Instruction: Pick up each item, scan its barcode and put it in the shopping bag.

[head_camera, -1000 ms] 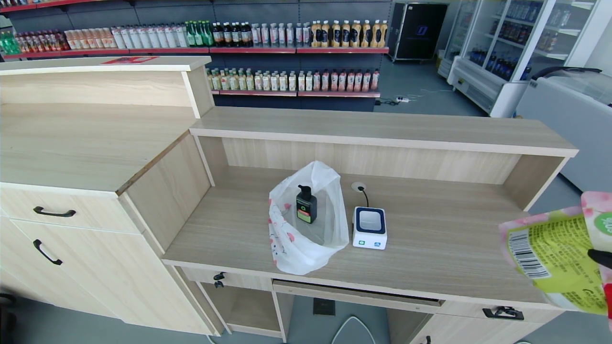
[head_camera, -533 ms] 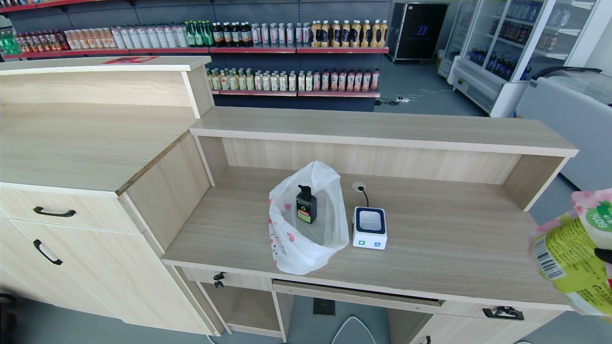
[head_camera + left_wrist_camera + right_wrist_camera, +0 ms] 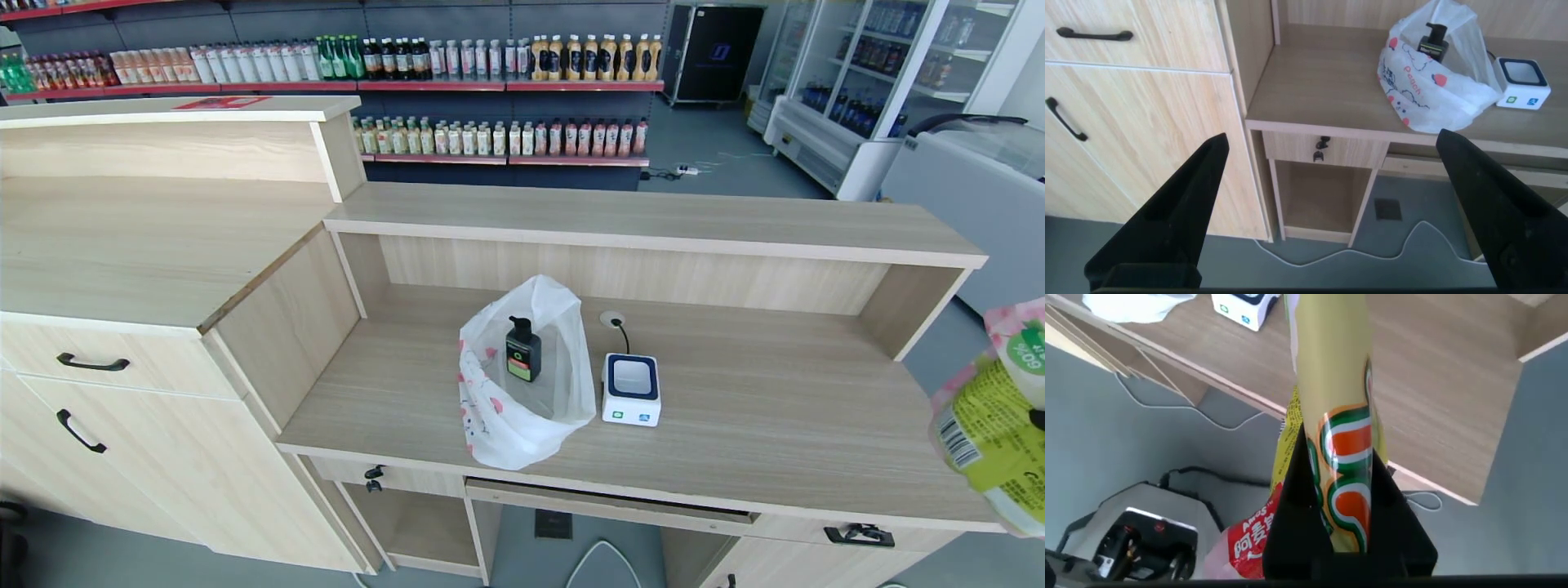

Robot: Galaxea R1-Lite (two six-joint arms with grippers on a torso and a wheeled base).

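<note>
On the counter [image 3: 775,425], just left of the scanner [image 3: 631,389], a white plastic bag [image 3: 506,425] sits with its mouth open upward. Inside it stands one dark pump bottle [image 3: 522,353], upright, its label facing front. The bag's side touches, or all but touches, the scanner's left edge. The scanner is a small white box with a dark-framed window on top; its cable [image 3: 623,335] runs back to a round hole in the counter just behind it.

Well right of the scanner, past the counter's right end, the right gripper [image 3: 1339,469] is clamped on a soft green and pink pouch [image 3: 992,433]. Its two black fingers press the pouch from both sides, and the pouch hangs tilted, off the counter. A barcode [image 3: 951,431] shows on the pouch's side that faces the scanner.

The left gripper [image 3: 1331,212] hangs out in front of the counter, left of the scanner and higher than it. Its fingers are spread wide with nothing between them.

Behind the counter, far beyond the scanner, shelves [image 3: 506,86] carry rows of drink bottles.

Since a second ago the pouch has drawn farther right, away from the scanner, so that less of it shows at the head view's edge, and its barcode has turned more edge-on. The bag, bottle and scanner lie as before.
</note>
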